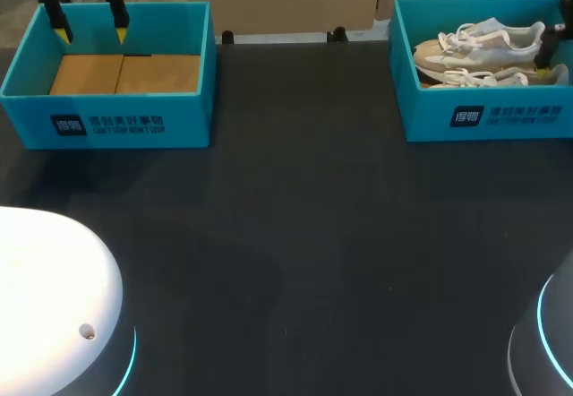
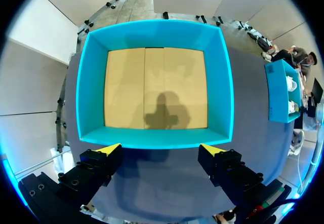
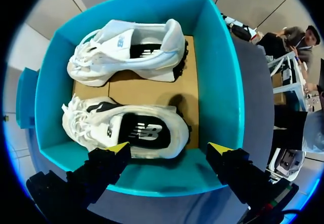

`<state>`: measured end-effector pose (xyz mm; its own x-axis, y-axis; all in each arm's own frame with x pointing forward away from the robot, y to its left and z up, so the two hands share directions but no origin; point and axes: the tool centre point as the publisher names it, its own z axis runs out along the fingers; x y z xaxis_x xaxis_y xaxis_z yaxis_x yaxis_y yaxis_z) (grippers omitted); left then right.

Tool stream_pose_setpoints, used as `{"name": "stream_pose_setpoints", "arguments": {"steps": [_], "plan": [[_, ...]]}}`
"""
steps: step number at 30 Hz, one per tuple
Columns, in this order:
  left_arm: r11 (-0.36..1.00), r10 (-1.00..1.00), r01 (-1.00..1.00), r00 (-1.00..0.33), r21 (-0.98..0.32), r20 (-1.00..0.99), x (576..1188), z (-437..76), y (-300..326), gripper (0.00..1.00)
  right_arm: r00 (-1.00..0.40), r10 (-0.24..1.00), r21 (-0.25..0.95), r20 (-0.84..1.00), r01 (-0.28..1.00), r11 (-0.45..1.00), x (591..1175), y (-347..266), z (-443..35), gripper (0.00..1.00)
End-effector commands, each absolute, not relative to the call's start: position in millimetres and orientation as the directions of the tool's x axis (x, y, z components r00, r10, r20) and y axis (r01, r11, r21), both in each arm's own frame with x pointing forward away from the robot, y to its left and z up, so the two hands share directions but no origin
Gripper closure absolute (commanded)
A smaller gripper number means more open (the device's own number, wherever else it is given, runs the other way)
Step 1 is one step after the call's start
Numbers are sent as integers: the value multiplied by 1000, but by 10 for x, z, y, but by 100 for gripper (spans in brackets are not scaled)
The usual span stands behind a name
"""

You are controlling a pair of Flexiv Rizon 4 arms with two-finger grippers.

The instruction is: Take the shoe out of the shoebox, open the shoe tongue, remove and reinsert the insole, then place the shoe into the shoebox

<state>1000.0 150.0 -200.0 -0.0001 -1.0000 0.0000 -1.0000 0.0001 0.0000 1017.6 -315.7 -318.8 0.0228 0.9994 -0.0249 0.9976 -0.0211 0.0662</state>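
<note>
Right tool [image 3: 168, 147] hovers wide-spread above white shoes [image 3: 131, 49] in teal shoebox [image 3: 223, 82].

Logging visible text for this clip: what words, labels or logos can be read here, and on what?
Left shoebox front wall: dark label, white print, too small to quote.
Right shoebox front wall: same label, too small.
Shoes: logo marks on insoles and sides, no readable words.

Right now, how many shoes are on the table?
2, both inside the right shoebox: one shoe upright farther in, the other shoe upright just ahead of the right gripper.
</note>
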Motion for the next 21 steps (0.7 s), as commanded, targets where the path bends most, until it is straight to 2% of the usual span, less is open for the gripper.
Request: {"name": "stream_pose_setpoints", "arguments": {"steps": [1, 4, 7, 11, 16, 21], "plan": [[0, -1000, -1000, 0, 0, 0, 10000, -2000, 1499, 0, 18, 1000, 54, -15, 998, -18, 10263, -3213, -3280, 3], [0, -1000, -1000, 0, 0, 0, 10000, -2000, 1499, 0, 19, 1000, 38, -12, 999, -19, 10282, -3252, -3347, 9], [0, -1000, -1000, 0, 0, 0, 10000, -2000, 1499, 0, 21, 1000, 27, 3, 999, -22, 10288, -3278, -3415, 4], [0, -1000, -1000, 0, 0, 0, 10000, -2000, 1499, 0, 25, 1000, 10, 4, 1000, -25, 10302, -3275, -3496, 5], [0, -1000, -1000, 0, 0, 0, 10000, -2000, 1499, 0, 23, 1000, 0, 6, 1000, -23, 10288, -3265, -3577, 14], [0, -1000, -1000, 0, 0, 0, 10000, -2000, 1499, 0, 24, 1000, -11, 9, 1000, -24, 10276, -3283, -3647, 18]]}}
